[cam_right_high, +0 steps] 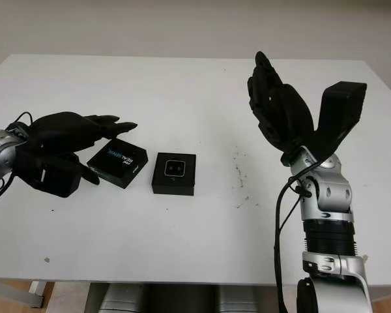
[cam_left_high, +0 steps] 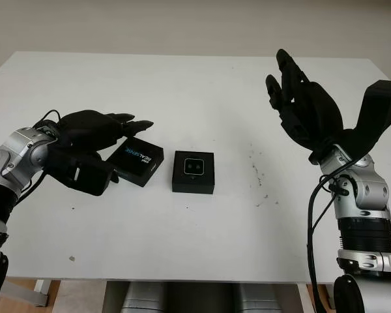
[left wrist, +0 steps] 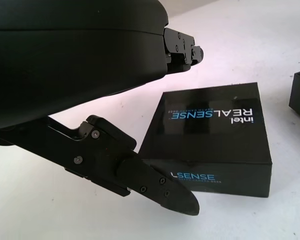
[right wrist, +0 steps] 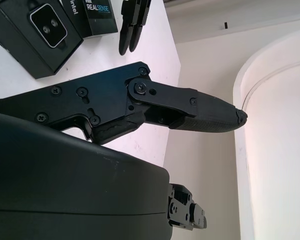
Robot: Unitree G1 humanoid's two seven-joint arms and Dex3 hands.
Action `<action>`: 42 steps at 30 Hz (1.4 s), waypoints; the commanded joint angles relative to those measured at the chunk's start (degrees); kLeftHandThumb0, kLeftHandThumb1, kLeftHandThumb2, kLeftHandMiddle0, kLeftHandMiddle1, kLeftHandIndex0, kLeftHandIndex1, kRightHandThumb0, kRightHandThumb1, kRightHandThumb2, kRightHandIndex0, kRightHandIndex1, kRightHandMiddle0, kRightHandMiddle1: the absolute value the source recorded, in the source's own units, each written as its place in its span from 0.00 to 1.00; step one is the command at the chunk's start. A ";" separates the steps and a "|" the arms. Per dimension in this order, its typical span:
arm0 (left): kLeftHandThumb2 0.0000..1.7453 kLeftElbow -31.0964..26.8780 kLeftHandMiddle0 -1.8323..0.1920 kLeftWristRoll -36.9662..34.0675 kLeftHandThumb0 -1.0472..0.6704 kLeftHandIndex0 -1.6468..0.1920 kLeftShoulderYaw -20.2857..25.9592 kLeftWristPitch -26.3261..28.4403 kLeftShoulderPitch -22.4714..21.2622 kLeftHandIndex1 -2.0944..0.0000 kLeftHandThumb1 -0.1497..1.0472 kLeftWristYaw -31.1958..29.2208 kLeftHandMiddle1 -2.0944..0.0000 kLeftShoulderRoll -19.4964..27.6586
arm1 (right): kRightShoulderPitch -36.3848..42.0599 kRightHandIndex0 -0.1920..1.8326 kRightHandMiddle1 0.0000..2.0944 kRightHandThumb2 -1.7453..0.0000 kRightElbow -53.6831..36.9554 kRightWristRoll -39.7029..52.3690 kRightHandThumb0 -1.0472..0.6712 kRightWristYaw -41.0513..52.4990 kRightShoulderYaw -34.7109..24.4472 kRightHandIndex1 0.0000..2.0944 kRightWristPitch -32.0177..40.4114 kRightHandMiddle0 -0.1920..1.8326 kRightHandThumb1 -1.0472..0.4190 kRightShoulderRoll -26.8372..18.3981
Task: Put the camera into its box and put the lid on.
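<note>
A black lid (cam_left_high: 137,160) printed "intel REALSENSE" lies on the white table (cam_left_high: 182,85), left of centre. Just right of it stands the open black box (cam_left_high: 193,172) with the camera (cam_left_high: 194,167) seated inside, lens face up. My left hand (cam_left_high: 122,147) is at the lid's left side, fingers (left wrist: 182,47) reaching over its far corner and thumb (left wrist: 160,187) low beside it. It is open and holds nothing. My right hand (cam_left_high: 293,91) is open, raised well above the table's right half. The right wrist view looks down on the box (right wrist: 35,35) and the lid (right wrist: 92,15).
Small dark specks (cam_left_high: 257,176) mark the table right of the box. The table's front edge (cam_left_high: 182,280) runs close to both forearms. A black cable (cam_left_high: 311,215) hangs along the right forearm.
</note>
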 commanded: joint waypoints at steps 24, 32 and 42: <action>0.03 3.51 0.78 0.52 0.38 0.77 -3.63 -4.09 -0.43 0.93 0.82 0.88 0.93 -2.32 | 1.28 0.00 0.00 0.63 -3.54 -0.90 0.22 -0.68 0.22 0.00 0.13 0.00 0.00 -0.64; 0.03 6.76 0.80 5.73 0.49 0.72 -5.45 -9.77 0.02 0.58 0.88 13.38 0.46 -1.65 | 1.05 0.00 0.00 0.64 -3.06 0.95 0.20 -0.07 -0.27 0.00 0.45 0.00 0.00 -0.13; 0.03 0.41 0.77 -4.53 0.55 0.75 0.89 2.40 3.80 0.31 0.94 11.95 0.22 -5.04 | 3.57 0.00 0.00 0.62 -5.71 2.44 0.19 0.52 1.66 0.00 1.28 0.00 0.00 2.03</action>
